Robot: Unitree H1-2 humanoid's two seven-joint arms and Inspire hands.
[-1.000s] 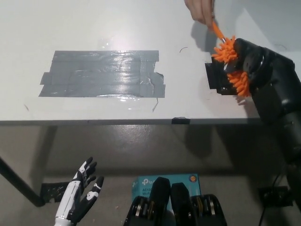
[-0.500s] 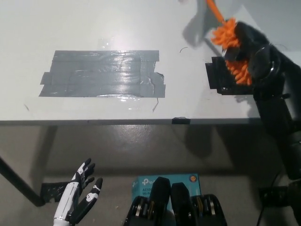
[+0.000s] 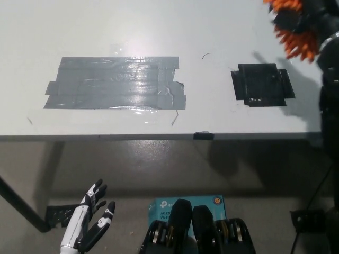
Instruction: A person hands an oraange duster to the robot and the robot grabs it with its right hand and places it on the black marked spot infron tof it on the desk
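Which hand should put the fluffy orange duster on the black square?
The right hand: it already holds the orange duster above the black square. The white left hand hangs below the desk.

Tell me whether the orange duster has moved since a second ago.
Yes. The orange duster, held in the right hand, went up and right, away from the black marked spot toward the picture's top-right corner.

Looks like a lab or test room to me: my plain white desk (image 3: 159,32) carries taped marks, a grey tape patch (image 3: 114,83) and a black marked spot (image 3: 262,84), above bare concrete floor (image 3: 159,169) and a boxed router (image 3: 186,203).
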